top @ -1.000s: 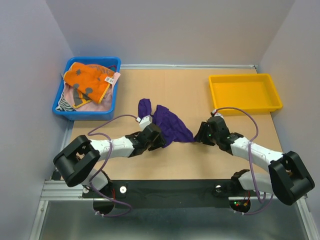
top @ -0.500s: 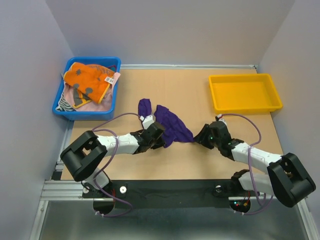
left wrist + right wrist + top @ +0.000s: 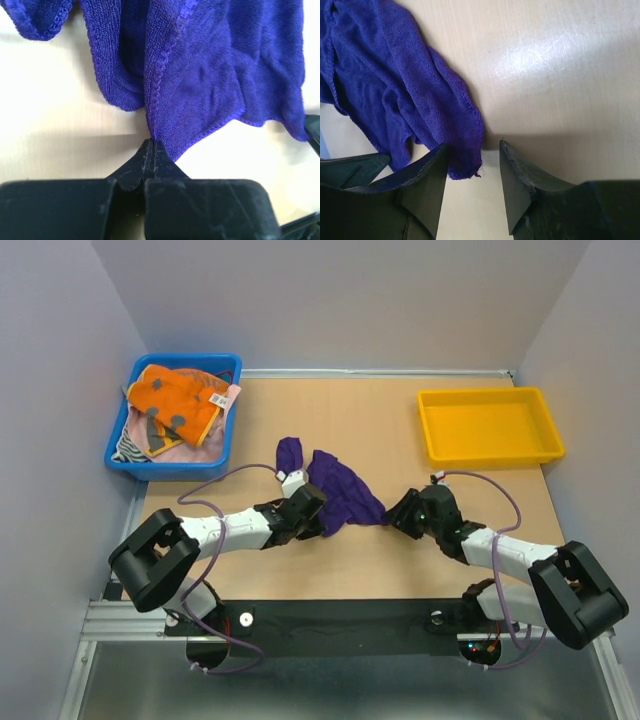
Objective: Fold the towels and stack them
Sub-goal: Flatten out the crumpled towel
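Light wood tabletop (image 3: 400, 440), boxed in by grey walls at the left, back and right, so there's not much slack at the edges. The far left corner has a blue bin (image 3: 170, 471) with the grey-and-orange towel (image 3: 175, 400) heaped over the pale pink towel (image 3: 205, 448). Mid-table, well apart from both containers, the dark purple towel (image 3: 340, 490) lies crumpled with bare wood all round.

The left gripper (image 3: 151, 150) sits at its near-left edge. From overhead you can't tell what the jaws are doing, but the left wrist cam shows them pressed together, pinching the hemmed edge. The right gripper (image 3: 474, 145) is at the towel's near-right corner. Its wrist cam shows the jaws partly apart, with the corner lying on the wood between them, unclamped. A yellow tray (image 3: 488, 458) sits far right, close to the wall.
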{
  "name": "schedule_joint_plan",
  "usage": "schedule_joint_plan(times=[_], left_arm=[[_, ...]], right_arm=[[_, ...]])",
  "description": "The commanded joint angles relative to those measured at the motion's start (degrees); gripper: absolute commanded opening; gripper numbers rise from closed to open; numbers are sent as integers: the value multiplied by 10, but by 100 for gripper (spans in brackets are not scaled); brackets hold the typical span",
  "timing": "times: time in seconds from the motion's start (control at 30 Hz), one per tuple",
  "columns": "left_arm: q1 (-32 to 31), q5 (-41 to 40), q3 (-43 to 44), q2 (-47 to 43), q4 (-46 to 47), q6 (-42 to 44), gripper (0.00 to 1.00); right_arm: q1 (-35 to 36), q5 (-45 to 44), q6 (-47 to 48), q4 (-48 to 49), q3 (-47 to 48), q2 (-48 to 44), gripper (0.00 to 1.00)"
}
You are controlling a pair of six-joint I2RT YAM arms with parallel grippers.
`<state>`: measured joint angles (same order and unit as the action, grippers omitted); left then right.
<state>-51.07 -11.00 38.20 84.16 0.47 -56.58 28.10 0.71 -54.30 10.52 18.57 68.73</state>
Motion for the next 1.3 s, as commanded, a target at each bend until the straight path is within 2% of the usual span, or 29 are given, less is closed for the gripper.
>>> schedule_joint_plan(times=[0.0, 0.3, 0.53, 0.6, 0.8, 0.87, 1.03, 1.1, 1.23, 1.27], left_arm=[[-4, -14, -4, -33, -24, 10, 0], [-4, -10, -9, -52, -43, 17, 0], [-4, -23, -13, -75, -67, 24, 0], [-4, -24, -15, -79, -70, 24, 0], [-3, -31, -15, -84, -79, 30, 0], [-3, -36, -13, -89, -92, 34, 0], [15, -67, 49, -119, -140, 72, 0], [29, -74, 101, -130, -170, 104, 0], [96, -53, 192, -151, -194, 164, 0], [132, -46, 210, -154, -197, 175, 0]], right_arm=[[-3, 6, -17, 32, -16, 12, 50], [-3, 40, -43, 85, -33, 47, 47], [-3, 21, -48, 92, -44, 34, 39], [-3, 15, -47, 90, -46, 29, 35], [-3, 10, -41, 88, -45, 14, 7], [-4, 8, -22, 79, -37, 6, 2], [-16, -19, 38, 9, 18, -47, 1], [-30, -21, 71, -30, 67, -63, 0], [-66, -11, 123, -95, 171, -80, 0], [-86, 10, 140, -120, 198, -75, 0]])
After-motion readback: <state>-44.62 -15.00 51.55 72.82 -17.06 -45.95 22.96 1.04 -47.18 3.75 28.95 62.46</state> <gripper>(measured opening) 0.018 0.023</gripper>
